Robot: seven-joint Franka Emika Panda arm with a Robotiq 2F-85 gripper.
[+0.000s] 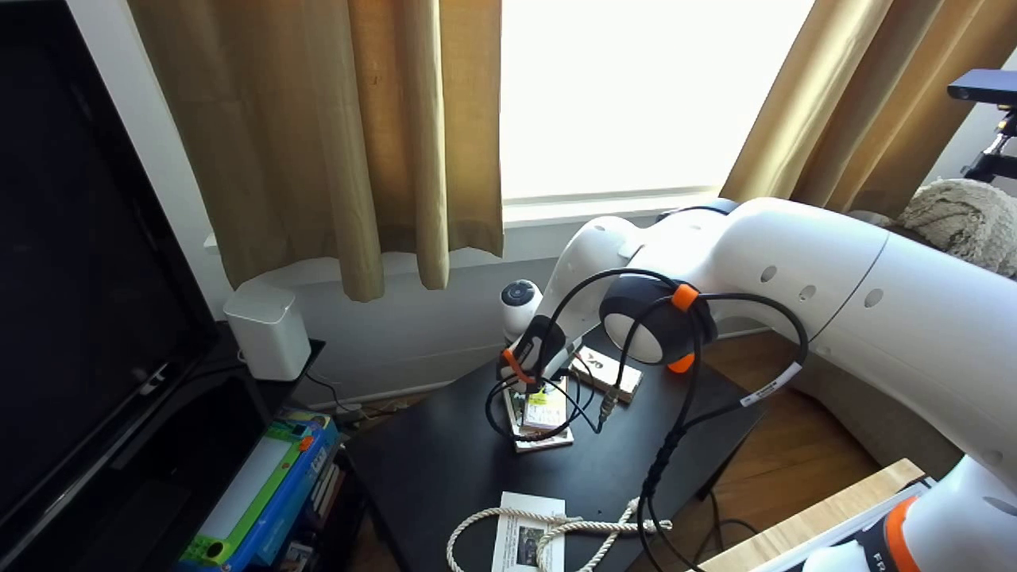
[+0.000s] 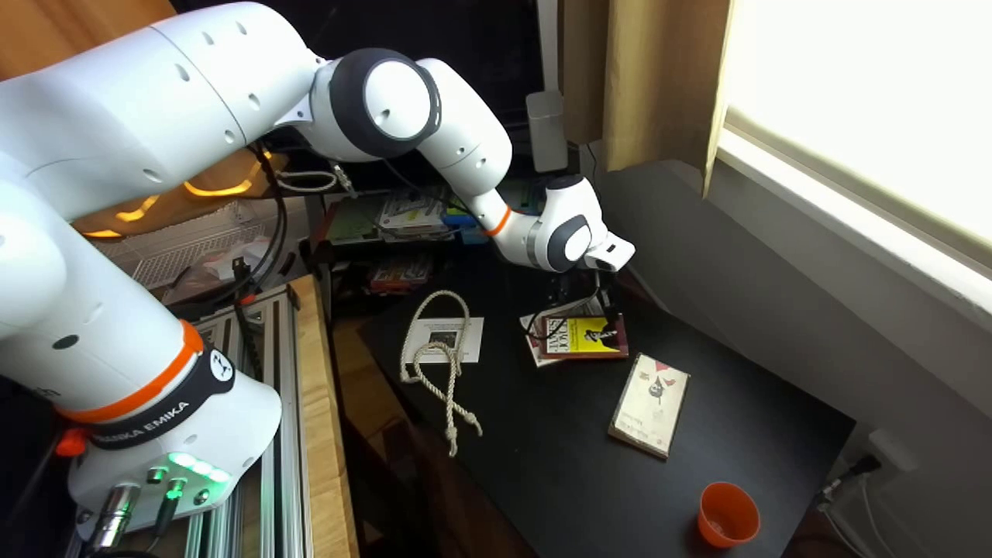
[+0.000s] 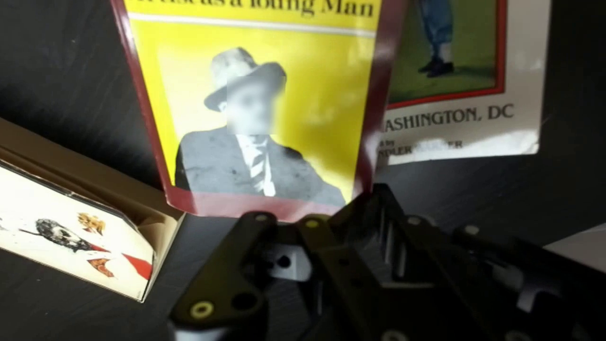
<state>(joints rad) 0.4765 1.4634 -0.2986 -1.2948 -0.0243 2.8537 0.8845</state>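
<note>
My gripper [image 3: 374, 190] points down at a yellow book with a maroon border [image 3: 322, 104]. Its fingertips come together at the book's lower right corner in the wrist view and hide that corner. I cannot tell whether they pinch the cover or only stand beside it. The yellow book [image 2: 577, 338] lies on a larger white-edged book [image 3: 516, 137]. In an exterior view my gripper [image 2: 611, 308] is at the yellow book's far corner. A thick pale book [image 3: 71, 232] lies apart on the black table; it also shows in an exterior view [image 2: 651, 399].
A printed sheet [image 2: 471, 341] with a knotted rope [image 2: 451, 440] over it lies on the black table [image 2: 542, 442]. An orange cup [image 2: 728, 518] stands near the table corner. The white rounded part behind the gripper is my own wrist. Black cables [image 1: 592, 429] hang from the arm.
</note>
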